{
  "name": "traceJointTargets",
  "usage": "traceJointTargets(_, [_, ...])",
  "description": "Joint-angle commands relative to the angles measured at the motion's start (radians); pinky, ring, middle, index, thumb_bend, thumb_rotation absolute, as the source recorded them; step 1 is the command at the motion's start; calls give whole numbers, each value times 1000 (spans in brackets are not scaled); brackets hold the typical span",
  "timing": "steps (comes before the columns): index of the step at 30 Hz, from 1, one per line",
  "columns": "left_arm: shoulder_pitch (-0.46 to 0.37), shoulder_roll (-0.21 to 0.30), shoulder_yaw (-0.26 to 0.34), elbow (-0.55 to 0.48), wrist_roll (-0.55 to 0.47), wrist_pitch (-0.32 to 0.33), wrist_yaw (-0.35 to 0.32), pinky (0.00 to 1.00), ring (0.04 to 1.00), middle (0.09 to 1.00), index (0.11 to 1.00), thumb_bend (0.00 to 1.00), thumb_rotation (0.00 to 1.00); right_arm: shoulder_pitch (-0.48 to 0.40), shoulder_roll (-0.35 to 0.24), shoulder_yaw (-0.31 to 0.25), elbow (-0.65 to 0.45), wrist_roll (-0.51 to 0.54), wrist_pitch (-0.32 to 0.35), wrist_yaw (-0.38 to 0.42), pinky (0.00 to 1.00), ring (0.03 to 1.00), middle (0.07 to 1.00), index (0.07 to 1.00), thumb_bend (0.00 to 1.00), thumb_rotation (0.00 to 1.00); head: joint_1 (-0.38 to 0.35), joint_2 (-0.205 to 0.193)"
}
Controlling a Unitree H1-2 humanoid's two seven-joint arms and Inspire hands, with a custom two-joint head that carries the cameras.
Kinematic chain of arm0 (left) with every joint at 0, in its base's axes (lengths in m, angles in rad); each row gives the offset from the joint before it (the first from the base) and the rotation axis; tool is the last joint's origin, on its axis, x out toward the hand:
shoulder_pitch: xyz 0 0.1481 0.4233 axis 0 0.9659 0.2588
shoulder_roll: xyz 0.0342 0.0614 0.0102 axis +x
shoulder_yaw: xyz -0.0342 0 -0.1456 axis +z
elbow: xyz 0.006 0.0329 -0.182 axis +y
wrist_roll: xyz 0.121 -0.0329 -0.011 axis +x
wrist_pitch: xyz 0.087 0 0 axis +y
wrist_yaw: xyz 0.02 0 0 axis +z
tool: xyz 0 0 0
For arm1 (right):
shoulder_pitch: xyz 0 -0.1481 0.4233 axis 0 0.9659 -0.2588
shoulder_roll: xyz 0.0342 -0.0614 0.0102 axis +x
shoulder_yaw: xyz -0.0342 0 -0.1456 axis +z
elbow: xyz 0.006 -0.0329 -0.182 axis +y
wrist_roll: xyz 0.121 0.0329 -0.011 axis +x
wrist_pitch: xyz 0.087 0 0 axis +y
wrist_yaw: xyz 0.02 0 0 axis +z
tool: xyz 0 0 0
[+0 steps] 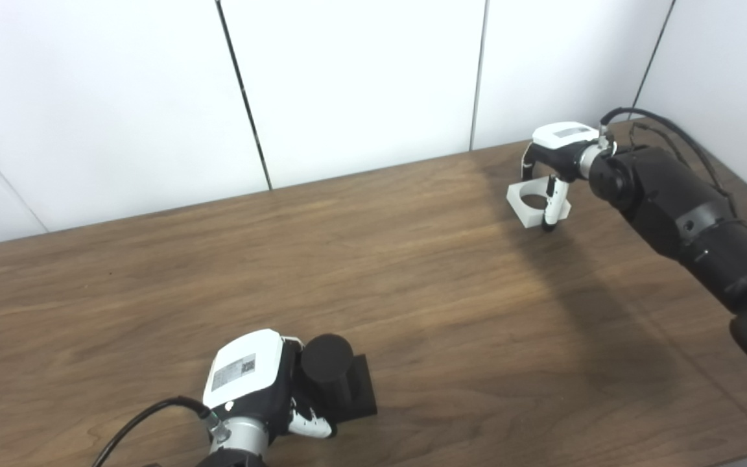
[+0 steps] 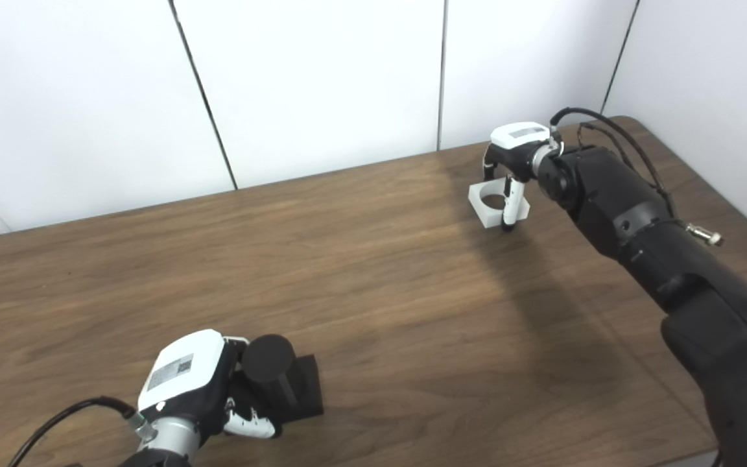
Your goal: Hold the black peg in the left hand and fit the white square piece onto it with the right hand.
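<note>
Right hand (image 2: 508, 170) straddling white square piece (image 2: 495, 202)

peg (image 1: 328, 373) upright on bench (image 1: 373, 259), near front edge, left of centre | left hand (image 1: 253, 383) just left of peg, touching it | square piece (image 1: 532, 202) on bench, far right, near back edge | right hand (image 1: 558, 159) over square piece | the two well apart

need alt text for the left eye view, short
On a brown wooden table, the left hand grips an upright black peg near the front, while the right hand closes around a white square piece with a round hole, far right.
</note>
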Motion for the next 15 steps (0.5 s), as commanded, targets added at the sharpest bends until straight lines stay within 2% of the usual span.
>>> traceJointTargets(1, [52,-72,-9,33,-20,10,-38,921,851,753,482,524,55,-5,-20,3,-43,-9,-17,14,973,925,828,486,524,136,20,10])
traceJointTargets(6, [45,-79,-9,28,-17,19,-45,925,852,738,482,524,54,-5,-44,-8,-196,-3,-29,84,1000,918,825,486,525,140,60,29])
traceJointTargets(15, [23,-88,-27,49,16,16,-66,876,843,781,485,524,58,30,-44,-77,-526,30,25,254,1000,926,826,485,525,140,108,52])
